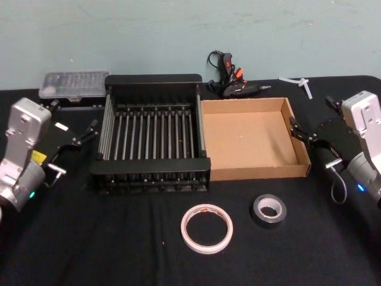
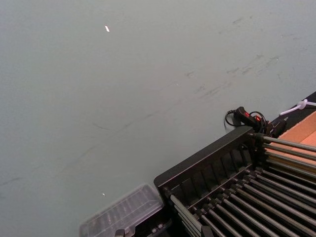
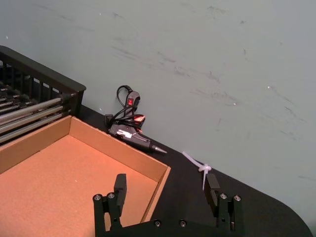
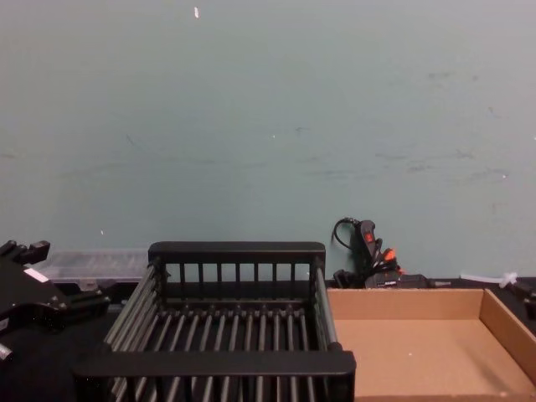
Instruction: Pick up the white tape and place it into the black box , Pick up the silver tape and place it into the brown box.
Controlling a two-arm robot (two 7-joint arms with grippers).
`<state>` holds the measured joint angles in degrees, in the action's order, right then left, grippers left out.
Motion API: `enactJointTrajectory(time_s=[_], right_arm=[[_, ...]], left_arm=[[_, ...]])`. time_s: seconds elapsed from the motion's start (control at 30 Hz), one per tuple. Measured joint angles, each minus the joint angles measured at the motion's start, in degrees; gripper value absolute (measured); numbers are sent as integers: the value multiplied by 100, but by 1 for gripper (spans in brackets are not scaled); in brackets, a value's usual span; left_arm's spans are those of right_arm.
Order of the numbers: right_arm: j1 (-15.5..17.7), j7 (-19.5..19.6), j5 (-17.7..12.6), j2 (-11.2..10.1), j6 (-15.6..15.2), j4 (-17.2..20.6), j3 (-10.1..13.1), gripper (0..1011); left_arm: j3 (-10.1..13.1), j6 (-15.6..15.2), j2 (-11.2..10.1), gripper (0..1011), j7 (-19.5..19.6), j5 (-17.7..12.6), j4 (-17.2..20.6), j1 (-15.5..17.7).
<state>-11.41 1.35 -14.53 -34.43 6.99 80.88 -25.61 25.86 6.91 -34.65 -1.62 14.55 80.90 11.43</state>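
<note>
The white tape [image 1: 206,228] lies flat on the black cloth near the front, in front of the gap between the two boxes. To its right and slightly farther back sits the smaller silver tape [image 1: 269,209]. The black box [image 1: 149,165] stands behind them with nothing on its slatted floor. The brown box [image 1: 256,173] touches its right side and holds nothing. My left gripper [image 1: 72,119] hangs open left of the black box. My right gripper [image 3: 166,190] is open at the brown box's right wall [image 3: 157,183], with nothing between its fingers.
A clear plastic case [image 1: 71,84] lies behind the black box at the left. A black glue gun with orange parts [image 1: 233,81] and a white zip tie [image 1: 301,84] lie by the green wall. Bare black cloth spreads around both tapes.
</note>
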Motion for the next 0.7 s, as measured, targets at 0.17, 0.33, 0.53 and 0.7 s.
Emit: enactJointTrajectory(time_s=[0.17, 0.33, 0.53, 0.7], right_arm=[[42, -116, -4, 46, 24, 36, 98, 1002], [136, -237, -94, 60, -51, 192, 205, 1002], [319, -357, -226, 37, -258, 518, 324, 1002], [538, -424, -330, -10, -474, 891, 415, 1002]], left_arm=[[0, 0, 0, 1001, 0, 0, 0, 0], [0, 0, 0, 1001, 0, 0, 0, 0], [0, 0, 0, 1001, 0, 0, 0, 0], [0, 0, 0, 1001, 0, 0, 0, 0]])
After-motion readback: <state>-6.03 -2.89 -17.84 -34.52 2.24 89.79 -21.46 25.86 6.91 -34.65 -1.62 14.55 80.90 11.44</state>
